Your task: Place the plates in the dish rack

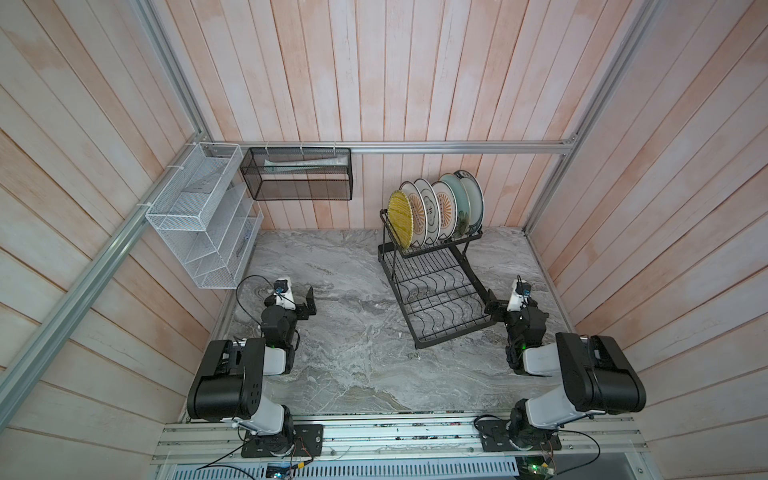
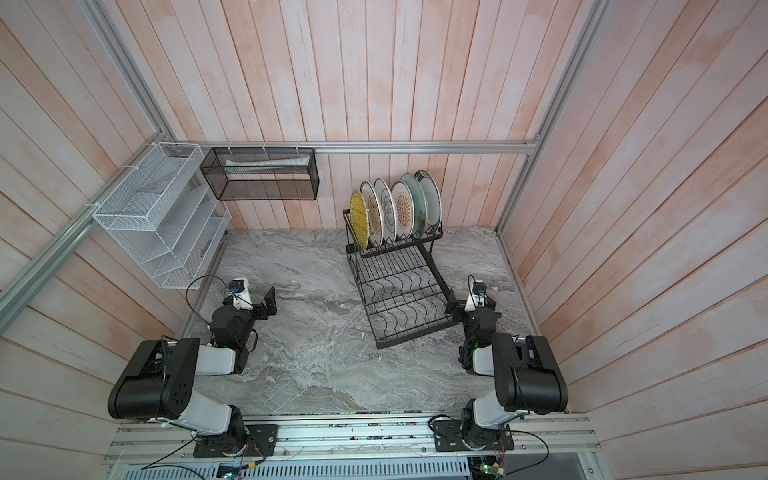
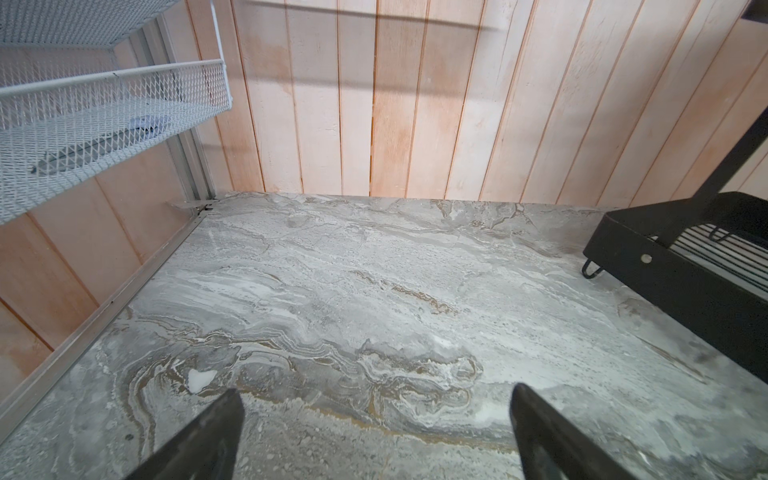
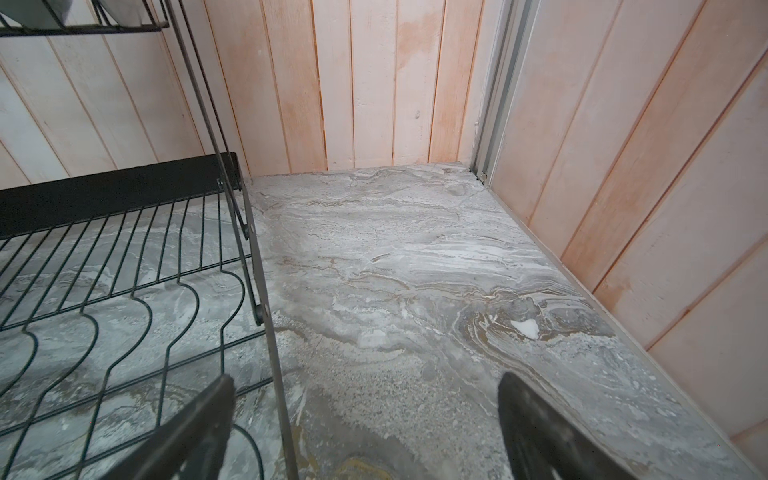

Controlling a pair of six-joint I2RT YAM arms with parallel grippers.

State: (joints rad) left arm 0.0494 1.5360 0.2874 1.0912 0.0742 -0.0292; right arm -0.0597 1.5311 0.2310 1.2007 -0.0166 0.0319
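Left pincer [image 3: 376,390] and right pincer [image 4: 368,377] gape wide, empty.

Dish rack [image 1: 457,331]: black wire, two tiers, standing angled at back right of the marble top. All six plates [image 2: 395,212] stand on edge in a row in the upper slotted basket. Left to right:
- smaller yellow ribbed plate [image 1: 400,216]
- orange sunburst plate [image 1: 417,208]
- dark-lettered plate [image 1: 430,212]
- second sunburst plate [image 1: 445,212]
- mint floral plate [image 1: 459,208]
- green-ringed plate [image 1: 473,199]
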